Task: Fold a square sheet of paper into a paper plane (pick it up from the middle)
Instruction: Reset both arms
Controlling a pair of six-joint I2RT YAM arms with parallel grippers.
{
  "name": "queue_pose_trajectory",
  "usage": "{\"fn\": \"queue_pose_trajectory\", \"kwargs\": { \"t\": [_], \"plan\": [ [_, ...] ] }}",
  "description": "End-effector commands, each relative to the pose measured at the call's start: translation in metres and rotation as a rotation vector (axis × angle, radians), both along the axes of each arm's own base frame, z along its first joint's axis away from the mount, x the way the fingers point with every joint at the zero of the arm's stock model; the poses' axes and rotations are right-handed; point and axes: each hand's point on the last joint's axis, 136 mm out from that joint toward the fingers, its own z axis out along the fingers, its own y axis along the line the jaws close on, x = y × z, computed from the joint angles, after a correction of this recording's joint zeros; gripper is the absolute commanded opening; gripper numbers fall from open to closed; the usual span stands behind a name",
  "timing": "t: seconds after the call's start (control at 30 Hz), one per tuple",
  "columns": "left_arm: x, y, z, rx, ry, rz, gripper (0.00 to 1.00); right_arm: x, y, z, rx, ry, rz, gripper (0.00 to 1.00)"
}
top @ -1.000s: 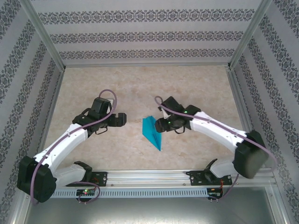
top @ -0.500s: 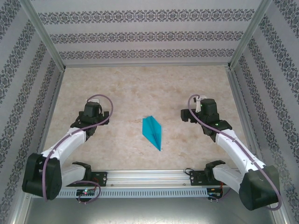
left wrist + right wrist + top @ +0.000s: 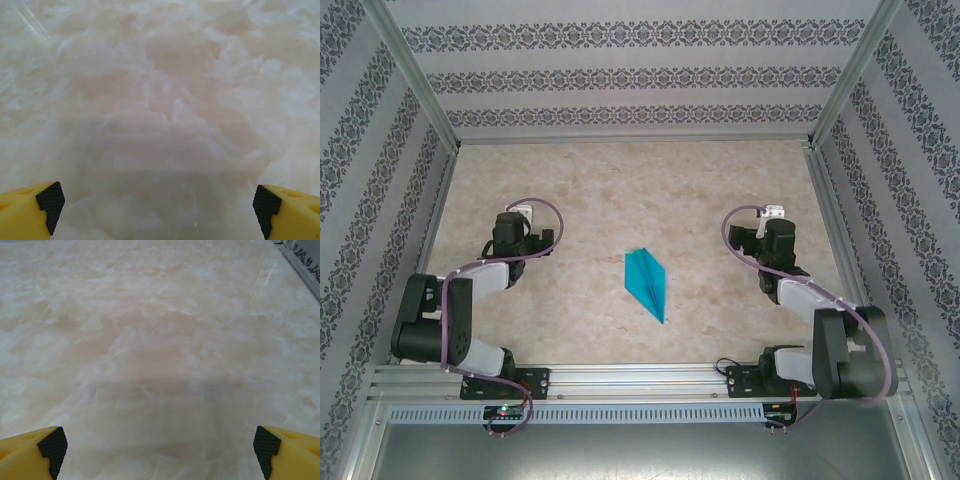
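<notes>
Both claws stand wide. The left claw point(image 3: 159, 204) has its two yellow fingers point(image 3: 30, 210) at the outer corners of the left wrist view, black pads turned inward and bare desk showing between them. The right claw point(image 3: 159, 446) is spread the same way, with a yellow finger point(image 3: 32, 452) at each lower corner of its own view and pale desk in the gap.

The paper plane point(image 3: 647, 285) lies on the desk point(image 3: 640, 190) in the top view, about midway between the two arms and well apart from both. It is a slim teal-blue dart. Its sharp nose points toward the near edge and a little to the right, and its broader tail lies farther away and to the left. A crease runs along its length, and one half looks slightly darker than the other. Neither claw touches it.

Around the plane the desk is a marbled beige surface, and in the wrist views a soft shadow falls on it ahead of each claw.

The left arm point(image 3: 440, 320) stands folded at the left side of the desk, its wrist near the left wall. The right arm point(image 3: 840, 345) mirrors it on the right. A purple cable point(image 3: 545, 215) loops over each wrist.

Both bases sit on an aluminium rail point(image 3: 640, 380) along the near edge. Patterned grey-and-white walls point(image 3: 640, 75) enclose the desk at the back and on both sides.
</notes>
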Motion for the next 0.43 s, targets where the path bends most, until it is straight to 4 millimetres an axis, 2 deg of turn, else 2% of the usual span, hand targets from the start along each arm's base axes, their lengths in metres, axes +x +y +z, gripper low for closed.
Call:
{"fn": "queue_pose_trajectory", "kwargs": {
  "t": [0.0, 0.1, 0.4],
  "plan": [
    [0.030, -0.003, 0.023, -0.025, -0.097, -0.049, 1.00, 0.022, -0.006, 0.030, 0.041, -0.179, 0.003, 0.98],
    [0.036, -0.008, 0.018, -0.045, -0.116, -0.071, 1.00, 0.032, -0.006, 0.021, 0.066, -0.160, 0.029, 0.97],
    [0.030, -0.006, 0.022, -0.054, -0.158, -0.061, 1.00, 0.030, 0.002, 0.020, 0.051, -0.172, 0.068, 0.98]
  ]
}}
